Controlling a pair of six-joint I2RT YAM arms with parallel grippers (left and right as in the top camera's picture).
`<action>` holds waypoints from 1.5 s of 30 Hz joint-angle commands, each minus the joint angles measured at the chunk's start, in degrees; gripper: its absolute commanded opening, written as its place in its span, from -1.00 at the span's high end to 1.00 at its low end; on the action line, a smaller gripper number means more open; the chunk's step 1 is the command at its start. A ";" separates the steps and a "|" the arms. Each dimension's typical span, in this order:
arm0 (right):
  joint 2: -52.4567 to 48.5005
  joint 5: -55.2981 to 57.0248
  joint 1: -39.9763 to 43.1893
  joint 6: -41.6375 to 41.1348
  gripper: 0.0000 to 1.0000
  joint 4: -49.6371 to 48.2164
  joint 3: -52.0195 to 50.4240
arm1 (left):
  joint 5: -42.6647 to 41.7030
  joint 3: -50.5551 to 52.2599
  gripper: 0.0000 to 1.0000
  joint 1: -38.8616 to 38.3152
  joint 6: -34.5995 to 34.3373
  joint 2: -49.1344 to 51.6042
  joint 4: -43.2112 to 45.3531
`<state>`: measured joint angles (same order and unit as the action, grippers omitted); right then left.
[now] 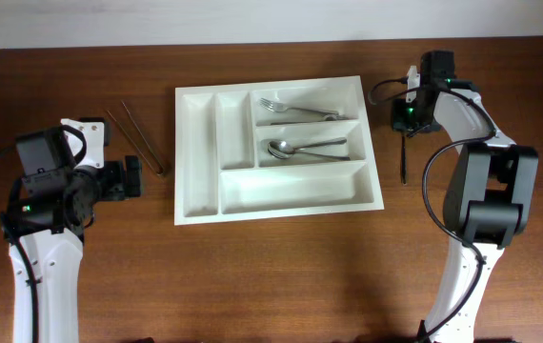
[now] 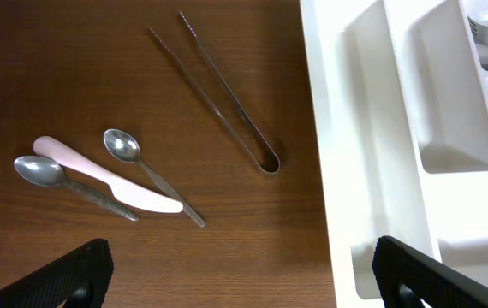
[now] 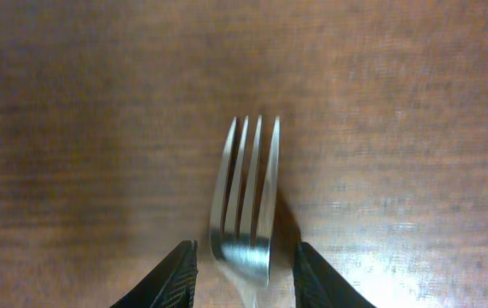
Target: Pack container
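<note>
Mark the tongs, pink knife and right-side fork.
tongs (image 2: pixel 259 150), left wrist view, near the closed end
pink knife (image 2: pixel 107 175), left wrist view, middle of it
fork (image 3: pixel 244 239), right wrist view, base of tines

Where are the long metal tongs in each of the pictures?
Overhead: the tongs lie upper left, just left of the white tray.
Left wrist: the tongs are top middle, their bend nearest the tray's edge.
Right wrist: not in it; only a fork shows.
Shared landmark: the white tray, in overhead and left wrist; the wooden table is in all three.
</note>
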<state>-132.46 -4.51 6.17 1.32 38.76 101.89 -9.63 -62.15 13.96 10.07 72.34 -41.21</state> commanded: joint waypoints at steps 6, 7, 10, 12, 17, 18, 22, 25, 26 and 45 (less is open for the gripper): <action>-1.44 -1.84 -0.22 -0.28 0.59 -3.32 -0.22 | 0.00 -0.90 -0.98 0.20 0.76 0.09 -0.02; -1.44 -2.58 -0.22 -0.28 0.67 -3.50 -0.22 | 0.00 -0.90 -0.98 0.20 0.76 0.09 -0.02; -1.44 -3.87 -0.22 -0.31 0.86 -3.67 -0.22 | 0.00 -0.90 -0.98 0.20 0.76 0.09 -0.02; -1.40 -3.87 -0.22 -0.28 0.92 -3.45 -0.20 | 0.00 -0.90 -0.98 0.20 0.76 0.09 -0.02; 0.22 -3.85 0.20 -0.33 0.92 -1.33 -0.11 | 0.00 -0.90 -0.98 0.20 0.76 0.09 -0.02; 0.96 -3.78 0.28 -0.98 0.92 -0.50 0.22 | 0.00 -0.90 -0.98 0.20 0.76 0.09 -0.02; 4.83 -3.65 0.22 -1.77 0.92 3.41 3.04 | 0.00 -0.90 -0.98 0.20 0.76 0.09 -0.02; 9.68 -3.65 -0.59 -1.77 0.92 7.41 6.19 | 0.00 -0.90 -0.98 0.20 0.76 0.09 -0.02; 11.13 -3.65 -1.01 -1.79 0.92 8.68 7.21 | 0.00 -0.90 -0.98 0.20 0.76 0.09 -0.02; 16.83 -3.26 -16.15 -67.71 0.92 11.76 7.93 | 0.00 -0.90 -0.98 0.20 0.76 0.09 -0.02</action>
<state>-113.80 -8.01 -7.64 -45.17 51.03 110.89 -9.63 -62.15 13.96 10.07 72.34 -41.19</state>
